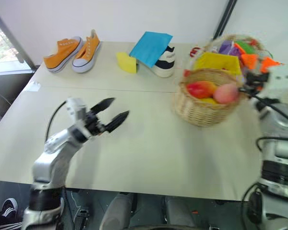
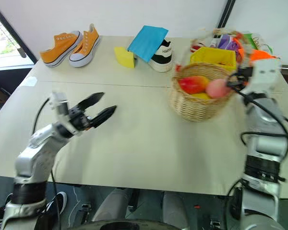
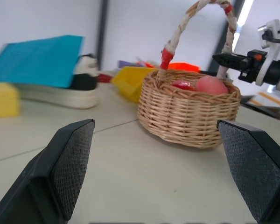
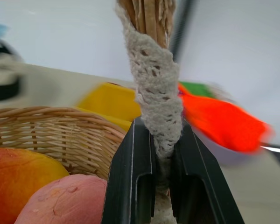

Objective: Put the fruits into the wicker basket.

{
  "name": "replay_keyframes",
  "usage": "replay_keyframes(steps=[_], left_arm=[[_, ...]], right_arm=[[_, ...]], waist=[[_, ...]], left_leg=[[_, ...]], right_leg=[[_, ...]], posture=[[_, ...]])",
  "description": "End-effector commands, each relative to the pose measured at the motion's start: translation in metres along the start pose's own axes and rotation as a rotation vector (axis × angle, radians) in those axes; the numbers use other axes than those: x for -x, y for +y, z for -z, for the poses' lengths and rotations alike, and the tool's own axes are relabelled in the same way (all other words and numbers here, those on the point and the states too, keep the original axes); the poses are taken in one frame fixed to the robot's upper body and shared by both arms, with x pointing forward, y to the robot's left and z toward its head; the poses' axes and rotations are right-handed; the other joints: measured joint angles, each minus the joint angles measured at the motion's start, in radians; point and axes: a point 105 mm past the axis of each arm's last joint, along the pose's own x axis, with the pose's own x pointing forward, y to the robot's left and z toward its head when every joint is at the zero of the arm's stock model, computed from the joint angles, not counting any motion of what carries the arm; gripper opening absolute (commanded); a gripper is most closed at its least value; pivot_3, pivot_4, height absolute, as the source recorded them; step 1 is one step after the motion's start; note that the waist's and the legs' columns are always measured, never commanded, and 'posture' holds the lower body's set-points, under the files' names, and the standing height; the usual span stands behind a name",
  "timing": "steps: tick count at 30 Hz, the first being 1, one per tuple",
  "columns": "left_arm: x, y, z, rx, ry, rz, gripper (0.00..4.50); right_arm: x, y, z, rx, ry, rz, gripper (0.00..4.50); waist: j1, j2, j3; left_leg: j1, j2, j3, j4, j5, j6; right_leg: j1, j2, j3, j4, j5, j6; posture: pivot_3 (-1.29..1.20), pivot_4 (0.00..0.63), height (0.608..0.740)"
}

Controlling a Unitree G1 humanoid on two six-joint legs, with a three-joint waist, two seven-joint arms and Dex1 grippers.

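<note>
The wicker basket [image 1: 201, 109] stands on the table at the right. Inside it lie the fruits: a pink peach [image 1: 225, 93] and beside it a red-and-yellow mango [image 1: 200, 88]. My right gripper [image 4: 161, 140] is shut on the lower part of the basket's handle [image 4: 154, 102], where white lace wraps it, on the basket's right side. My left gripper [image 1: 120, 106] hovers open over the left middle of the table, well apart from the basket, pointing toward it with nothing between its fingers [image 3: 72, 163].
Along the far edge of the table stand a pair of orange sneakers [image 1: 72, 52], a yellow block [image 1: 126, 62], and a blue sheet [image 1: 151, 45] lying over a black-and-white shoe. A yellow bin [image 1: 216, 62] with colourful toys stands right behind the basket.
</note>
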Motion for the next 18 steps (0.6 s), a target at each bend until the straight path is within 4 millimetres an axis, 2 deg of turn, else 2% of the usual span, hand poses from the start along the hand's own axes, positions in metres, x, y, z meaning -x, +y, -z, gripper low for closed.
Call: replay_keyframes(steps=[1, 6, 9, 14, 18], left_arm=[[-0.011, -0.003, -0.002, -0.010, -0.023, 0.055, 4.50], [-0.018, -0.002, 0.001, -0.010, 0.002, 0.104, 4.50], [-0.016, 0.000, 0.001, -0.015, 0.004, 0.103, 4.50], [-0.012, 0.000, 0.003, -0.005, 0.004, 0.090, 4.50], [-0.010, 0.001, 0.005, -0.007, 0.011, 0.086, 4.50]], right_arm=[[0.011, -0.019, -0.026, 0.031, -0.096, 0.054, 0.02], [0.019, -0.045, -0.015, 0.073, -0.080, 0.153, 0.02], [0.017, -0.044, -0.013, 0.106, -0.087, 0.137, 0.02], [0.018, -0.043, -0.007, 0.087, -0.085, 0.125, 2.08], [0.026, -0.048, -0.005, 0.091, -0.084, 0.161, 4.11]], waist=[[-0.014, 0.001, 0.000], [-0.012, 0.002, -0.001], [-0.006, 0.002, -0.001], [-0.007, 0.002, -0.001], [-0.006, 0.002, -0.001]], left_leg=[[0.000, 0.001, 0.000, 0.000, 0.000, 0.000], [0.001, 0.003, 0.000, 0.002, 0.001, -0.001], [0.001, 0.002, 0.000, 0.003, 0.001, -0.001], [0.001, 0.002, 0.000, 0.003, 0.001, -0.001], [0.001, 0.002, 0.000, 0.003, 0.001, -0.001]], right_leg=[[-0.001, 0.001, 0.000, 0.001, 0.000, 0.000], [0.000, 0.003, 0.000, 0.004, 0.000, 0.000], [0.001, 0.003, 0.000, 0.003, 0.000, 0.000], [0.001, 0.003, 0.000, 0.003, 0.000, 0.000], [0.001, 0.002, 0.000, 0.003, 0.000, 0.000]], posture=[[0.00, 0.150, 0.740], [0.00, 0.150, 0.740], [0.00, 0.150, 0.740], [0.00, 0.150, 0.740], [0.00, 0.150, 0.740]])
